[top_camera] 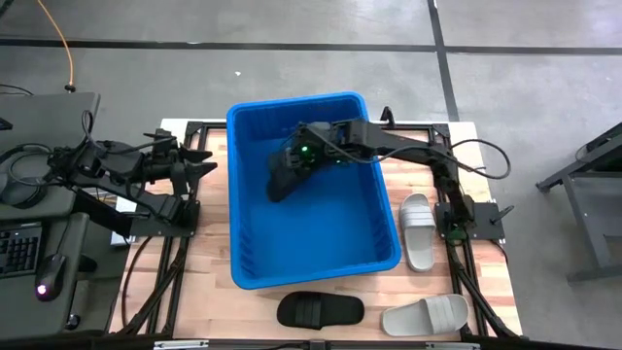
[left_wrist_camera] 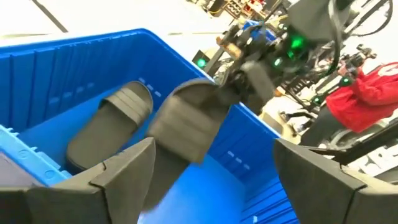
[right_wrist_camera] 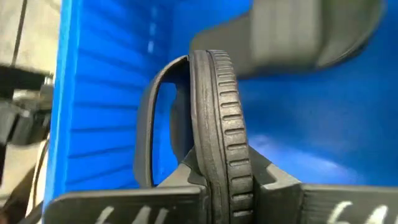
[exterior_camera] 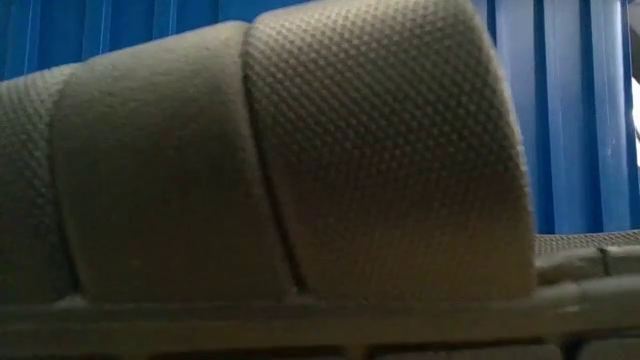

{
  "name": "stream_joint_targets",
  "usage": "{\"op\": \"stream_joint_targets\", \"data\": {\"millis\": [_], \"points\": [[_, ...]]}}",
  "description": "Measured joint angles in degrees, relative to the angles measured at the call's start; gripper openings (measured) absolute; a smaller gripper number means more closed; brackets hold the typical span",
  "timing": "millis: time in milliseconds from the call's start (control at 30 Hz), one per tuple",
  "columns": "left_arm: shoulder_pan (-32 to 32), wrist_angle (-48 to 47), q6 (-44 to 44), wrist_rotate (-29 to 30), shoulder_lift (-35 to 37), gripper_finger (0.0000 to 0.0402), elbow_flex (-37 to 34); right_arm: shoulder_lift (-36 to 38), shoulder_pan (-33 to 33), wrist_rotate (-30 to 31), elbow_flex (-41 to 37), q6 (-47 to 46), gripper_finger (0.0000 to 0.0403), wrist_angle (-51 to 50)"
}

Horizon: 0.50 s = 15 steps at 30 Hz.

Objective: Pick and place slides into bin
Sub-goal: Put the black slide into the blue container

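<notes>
Slides lay in several places. At the left, the left gripper [top_camera: 199, 167] waited beside the bin [top_camera: 243, 194] with its fingers [left_wrist_camera: 118, 171] spread apart and empty. Over the bin's middle, the right gripper [top_camera: 292, 160] was clamped on the edge of a black slide [right_wrist_camera: 214, 137], holding it inside the tub above another black slide [left_wrist_camera: 109, 124] on the floor. Near the front edge lay a third black slide [top_camera: 321, 310], then a grey slide [top_camera: 425, 314]; another grey slide [top_camera: 418, 230] lay right of the bin.
</notes>
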<state>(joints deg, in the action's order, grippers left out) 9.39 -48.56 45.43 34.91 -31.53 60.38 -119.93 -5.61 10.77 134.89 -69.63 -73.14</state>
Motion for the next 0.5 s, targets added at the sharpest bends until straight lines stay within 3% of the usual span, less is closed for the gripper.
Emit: {"op": "stream_joint_targets", "data": {"millis": [167,500], "points": [[0.0,2.53,-0.08,-1.08,0.0,0.0308,0.0,-2.2,0.07,-2.55,0.0,-0.7,0.0016,5.66],[0.0,2.66,-0.69,-0.82,0.02,0.0309,-0.02,-5.22,0.03,-2.82,0.0,-1.65,0.0016,4.21]]}}
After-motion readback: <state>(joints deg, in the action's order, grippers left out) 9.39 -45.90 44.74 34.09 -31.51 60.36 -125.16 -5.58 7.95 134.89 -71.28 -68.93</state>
